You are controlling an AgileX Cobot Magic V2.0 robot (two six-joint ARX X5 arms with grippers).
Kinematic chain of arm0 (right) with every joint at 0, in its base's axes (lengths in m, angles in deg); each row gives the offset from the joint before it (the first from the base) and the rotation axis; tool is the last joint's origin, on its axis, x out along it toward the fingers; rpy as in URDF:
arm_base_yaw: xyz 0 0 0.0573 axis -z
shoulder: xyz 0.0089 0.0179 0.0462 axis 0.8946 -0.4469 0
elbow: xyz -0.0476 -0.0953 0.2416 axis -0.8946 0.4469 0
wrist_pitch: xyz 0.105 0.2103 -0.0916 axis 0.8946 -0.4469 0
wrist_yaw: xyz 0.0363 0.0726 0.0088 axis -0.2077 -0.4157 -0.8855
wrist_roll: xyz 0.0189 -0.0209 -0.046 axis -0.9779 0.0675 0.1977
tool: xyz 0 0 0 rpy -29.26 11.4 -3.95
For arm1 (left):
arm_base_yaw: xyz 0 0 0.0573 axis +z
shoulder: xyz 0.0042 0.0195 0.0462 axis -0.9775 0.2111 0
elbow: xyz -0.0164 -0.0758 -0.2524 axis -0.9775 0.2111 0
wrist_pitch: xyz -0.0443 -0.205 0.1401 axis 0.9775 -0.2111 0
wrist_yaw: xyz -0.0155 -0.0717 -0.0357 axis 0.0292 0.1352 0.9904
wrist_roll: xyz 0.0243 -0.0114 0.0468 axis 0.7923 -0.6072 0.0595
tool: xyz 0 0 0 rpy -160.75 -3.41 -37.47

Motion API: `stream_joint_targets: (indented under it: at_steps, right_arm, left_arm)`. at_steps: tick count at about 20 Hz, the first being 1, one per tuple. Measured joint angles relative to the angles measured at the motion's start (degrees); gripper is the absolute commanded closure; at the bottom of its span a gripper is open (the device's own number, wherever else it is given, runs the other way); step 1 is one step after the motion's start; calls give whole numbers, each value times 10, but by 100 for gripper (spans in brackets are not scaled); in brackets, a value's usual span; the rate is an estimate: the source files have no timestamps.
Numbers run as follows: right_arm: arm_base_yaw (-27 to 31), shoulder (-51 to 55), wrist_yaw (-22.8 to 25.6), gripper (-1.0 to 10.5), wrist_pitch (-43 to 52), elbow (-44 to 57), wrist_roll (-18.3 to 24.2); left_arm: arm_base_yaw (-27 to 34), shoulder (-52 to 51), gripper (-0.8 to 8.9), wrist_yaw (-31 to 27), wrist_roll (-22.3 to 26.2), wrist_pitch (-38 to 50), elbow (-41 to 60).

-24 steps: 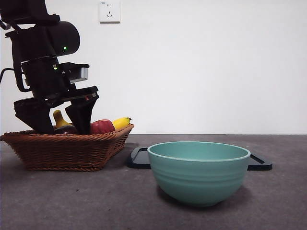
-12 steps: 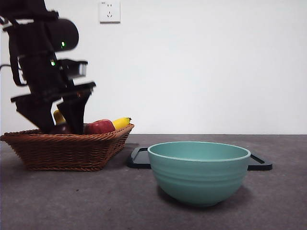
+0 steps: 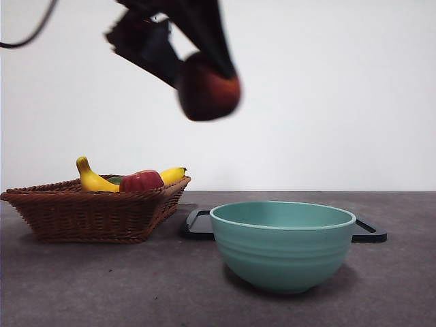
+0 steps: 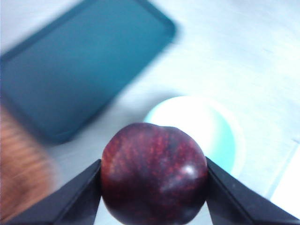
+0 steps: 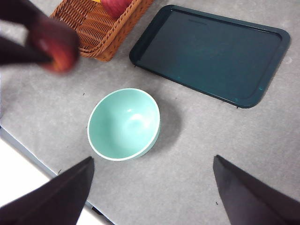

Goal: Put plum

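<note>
Looking at your left gripper, you see the plum clamped between both jaws. It hangs blurred at upper centre-left of the front view. Your right gripper is spread wide, empty.

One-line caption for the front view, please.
Left end effector carries the plum high between basket and bowl.

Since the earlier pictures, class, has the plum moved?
Yes. The plum has left the basket: held in the left gripper, it has risen well above the basket and shifted toward the bowl.
</note>
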Motion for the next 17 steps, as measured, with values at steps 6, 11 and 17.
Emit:
stream_joint_targets:
  at_steps: [6,11,17]
  right_arm:
    - [0,0,0,538,0,0,0]
    - [0,0,0,538,0,0,0]
    - [0,0,0,538,0,0,0]
  left_arm:
    - [-60,95,596,0,-3,54,0]
    - [-75,172,596,-7,-3,87,0]
    - [-76,217,577,-17,-3,94,0]
